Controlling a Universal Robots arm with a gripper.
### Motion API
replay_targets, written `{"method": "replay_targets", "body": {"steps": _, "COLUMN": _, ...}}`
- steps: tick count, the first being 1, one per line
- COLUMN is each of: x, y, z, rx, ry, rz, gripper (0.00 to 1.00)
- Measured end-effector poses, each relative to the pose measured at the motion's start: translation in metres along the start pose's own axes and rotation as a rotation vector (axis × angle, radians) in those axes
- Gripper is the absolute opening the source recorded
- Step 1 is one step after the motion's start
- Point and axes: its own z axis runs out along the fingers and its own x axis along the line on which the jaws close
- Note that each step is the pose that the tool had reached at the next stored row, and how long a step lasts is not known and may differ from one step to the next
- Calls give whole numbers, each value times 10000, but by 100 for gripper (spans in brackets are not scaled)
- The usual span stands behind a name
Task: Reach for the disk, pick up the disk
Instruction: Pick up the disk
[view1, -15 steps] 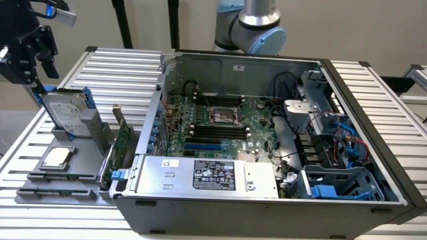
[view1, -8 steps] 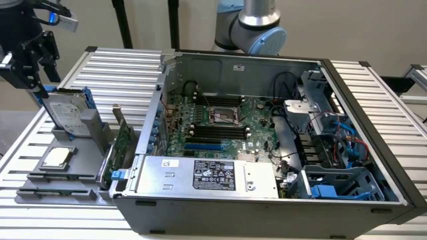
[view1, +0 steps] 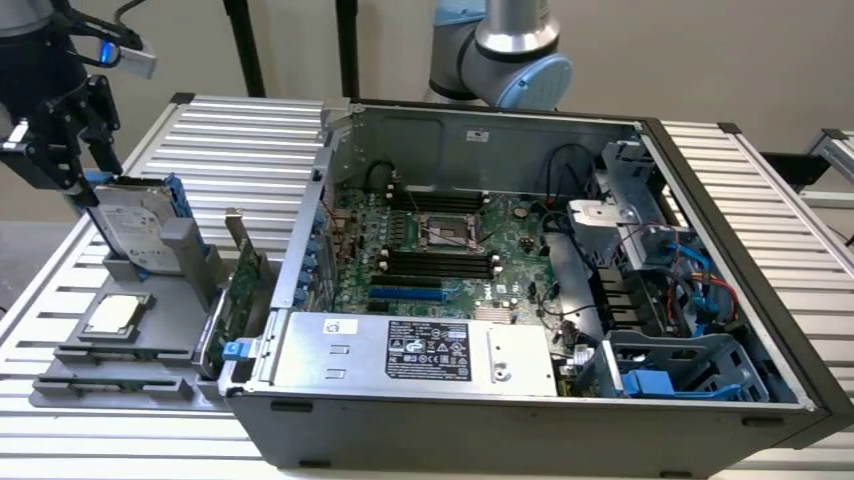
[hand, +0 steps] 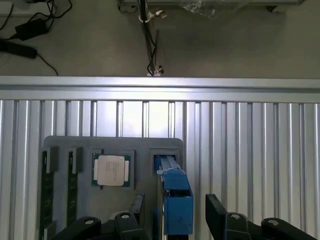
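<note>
The gripper (view1: 83, 182) hung at the disk (view1: 134, 228), its 2 fingers (hand: 216, 212) spread on either side of the blue frame's top edge, not pinching it. The disk stood upright in a slot of the grey tray (view1: 60, 385), near the square chip (view1: 114, 315).

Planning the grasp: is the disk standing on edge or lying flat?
Standing on edge: the disk sits upright in a slot of the grey tray.

A robotics lab: a robot arm (view1: 514, 45) behind an opened computer case (view1: 534, 432) on a slatted aluminium worktop (view1: 761, 185), cables (hand: 31, 29) on the floor (hand: 240, 45).
</note>
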Motion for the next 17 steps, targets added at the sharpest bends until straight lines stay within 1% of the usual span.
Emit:
{"method": "replay_targets", "body": {"steps": 7, "x": -1, "y": -2, "z": 116, "rx": 7, "ry": 1, "rz": -14, "gripper": 60}}
{"method": "replay_targets", "body": {"steps": 10, "x": -2, "y": -2, "z": 126, "rx": 13, "ry": 6, "rz": -98, "gripper": 60}}
{"method": "replay_targets", "body": {"steps": 17, "x": -2, "y": -3, "z": 133, "rx": 82, "ry": 15, "rz": -426, "gripper": 60}}
